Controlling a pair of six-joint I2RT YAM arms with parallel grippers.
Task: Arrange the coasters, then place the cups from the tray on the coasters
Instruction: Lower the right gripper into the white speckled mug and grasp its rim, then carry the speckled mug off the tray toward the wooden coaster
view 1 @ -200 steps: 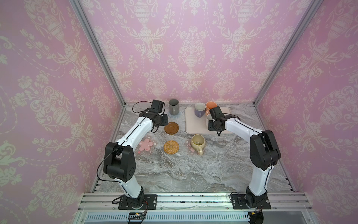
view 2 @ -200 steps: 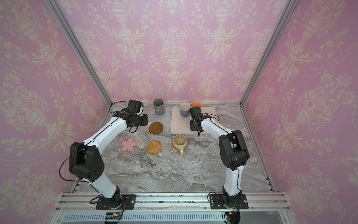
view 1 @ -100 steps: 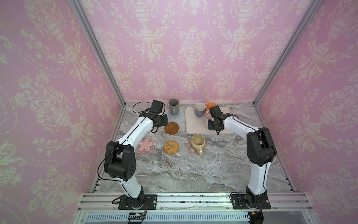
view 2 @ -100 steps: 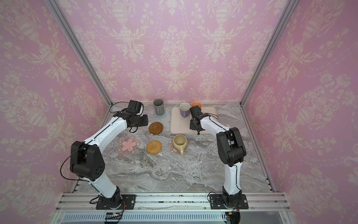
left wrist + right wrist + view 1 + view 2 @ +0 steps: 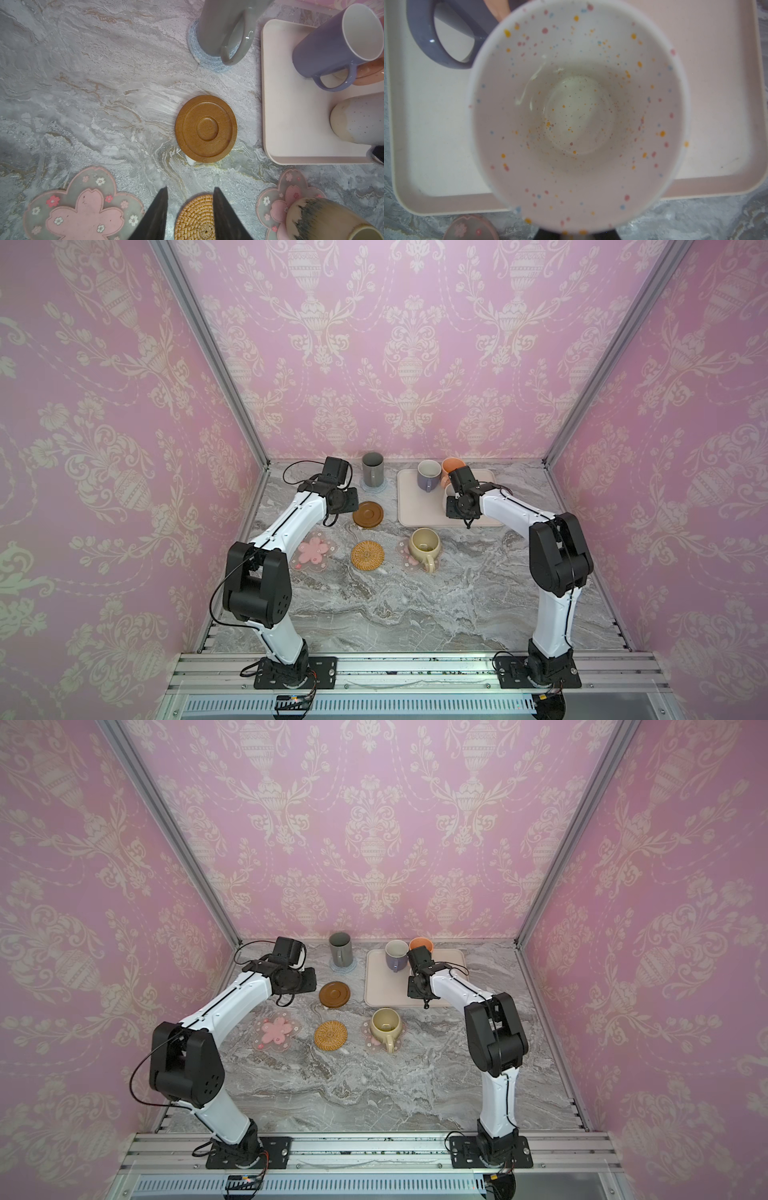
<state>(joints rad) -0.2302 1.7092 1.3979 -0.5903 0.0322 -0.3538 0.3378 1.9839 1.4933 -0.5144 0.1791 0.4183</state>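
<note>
Right wrist view is nearly all speckled white cup [image 5: 577, 116], standing on the tray [image 5: 436, 182]. The right end effector [image 5: 575, 235] is pinching its near rim, probably to lift it straight up. Meanwhile the left end effector [image 5: 190, 190] hangs spread and empty, leaving the brown coaster [image 5: 205, 128] free as a likely landing spot.

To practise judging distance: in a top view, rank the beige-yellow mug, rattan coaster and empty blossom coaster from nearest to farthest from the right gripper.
From the right gripper:
1. Beige-yellow mug, front row's right end.
2. Rattan coaster, middle of that row.
3. Empty blossom coaster, left end.
</note>
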